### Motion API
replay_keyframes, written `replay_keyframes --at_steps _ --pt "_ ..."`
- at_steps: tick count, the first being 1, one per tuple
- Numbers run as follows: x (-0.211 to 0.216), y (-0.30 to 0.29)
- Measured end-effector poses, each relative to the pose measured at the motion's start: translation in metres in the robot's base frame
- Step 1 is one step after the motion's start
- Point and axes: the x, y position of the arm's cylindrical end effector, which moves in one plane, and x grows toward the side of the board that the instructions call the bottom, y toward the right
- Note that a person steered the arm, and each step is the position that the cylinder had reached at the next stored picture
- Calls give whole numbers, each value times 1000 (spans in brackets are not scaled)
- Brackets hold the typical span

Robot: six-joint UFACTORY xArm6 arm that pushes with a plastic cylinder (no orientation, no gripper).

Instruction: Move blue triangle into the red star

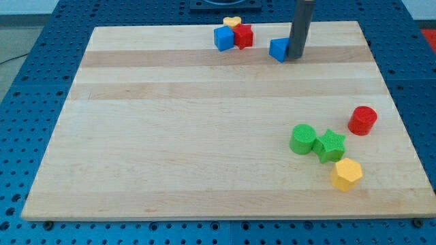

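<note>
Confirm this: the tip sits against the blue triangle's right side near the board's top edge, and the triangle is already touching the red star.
Not quite. In the camera view my tip is against the right side of the blue triangle near the top edge, but bare board separates the triangle from the red star. They are apart.

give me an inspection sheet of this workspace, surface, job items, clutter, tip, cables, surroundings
Surface: wooden board, bare in the middle.
Job's things: blue triangle near the view's top, a gap right of the red star.
Clutter: blue cube and yellow heart against the star; green cylinder, green star, yellow hexagon, red cylinder lower right.
Tip: my tip against the triangle's right side.
Cables: a thin dark one at the view's upper left.
Surroundings: blue pegboard table.
</note>
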Motion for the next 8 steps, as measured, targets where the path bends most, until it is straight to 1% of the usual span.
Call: replay_keyframes --at_steps 1,2,3,5,6,7,8 --pt "-2 -8" --pt "21 -8" --pt "26 -19" --pt "-8 -45" --pt "-29 -46" --pt "-35 -46" --pt "-31 -15"
